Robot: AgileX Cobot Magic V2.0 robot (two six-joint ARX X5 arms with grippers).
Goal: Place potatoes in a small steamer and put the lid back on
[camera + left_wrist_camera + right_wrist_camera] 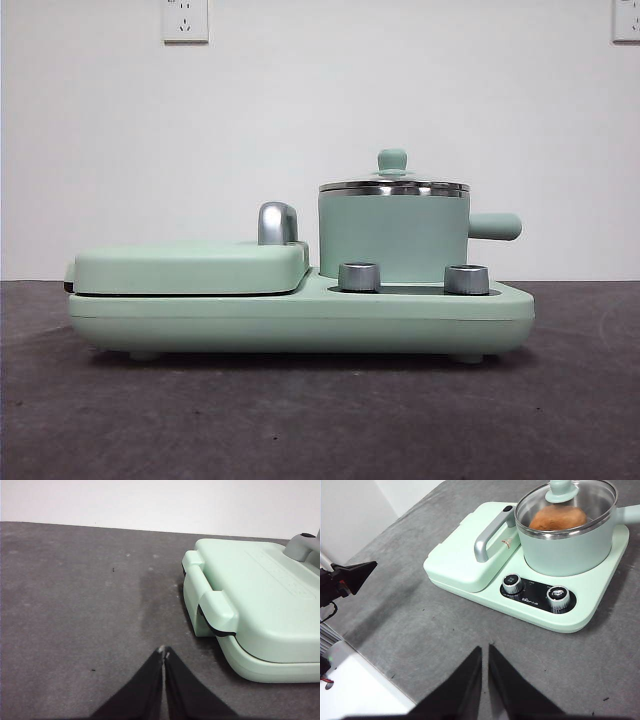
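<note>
And here is the picture at the cooker: the potato (557, 518) sits inside the small steamer (393, 238), showing orange-brown through the glass, and the lid (393, 183) rests flat on the silver rim with its green knob on top. From the low front view the lid looks level all round, no tilt and no gap to be seen. By this reckoning both parts of the job are done, and the step in hand is simply to finish clean.

The left pincer (163, 653) hangs over bare desk (80, 605) just off the left end of the cooker's flat cover (260, 590), tips pressed together and holding nothing. The right pincer (484, 650) hovers on the near side of the desk, in front of the two dials (512, 583), also pressed together and empty, well apart from the pot.

To do this well, both arms want to stay away from the steamer's stubby handle (495, 226) on the right and from the chrome handle (487, 542) beside the pot; a knock on either could jog the lid off its seat. A last look at the rim from above would confirm it sits true.
</note>
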